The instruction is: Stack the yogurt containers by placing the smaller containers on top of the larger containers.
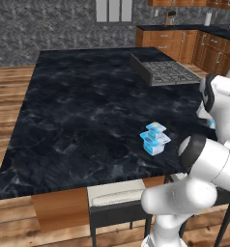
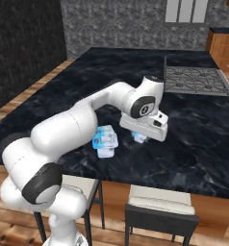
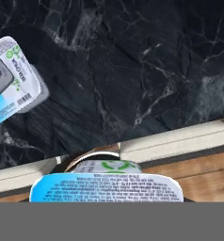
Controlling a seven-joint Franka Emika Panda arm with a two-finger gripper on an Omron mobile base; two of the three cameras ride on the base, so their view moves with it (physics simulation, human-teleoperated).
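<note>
— Where did we have the small cup (image 3: 107, 186)?

— In the gripper (image 2: 139, 135), just beside the big tub (image 1: 155, 144) and, as far as we could tell, raised off the worktop (image 1: 88, 96). The jaws looked closed on its side walls, partly parted by its width, though their tips were hidden under it.

— And the tub?

— It sat on the worktop with another small cup (image 1: 156, 128) already on its lid, towards one side.

— How did we expect ours to handle?

— Light, we judged, with thin plastic walls that would dent under a hard squeeze and a smooth lid that could slip. We thought the best hold was on two opposite flat sides, just under the lid's rim.

— Any worry?

— We thought the tub could shift if nudged.
</note>
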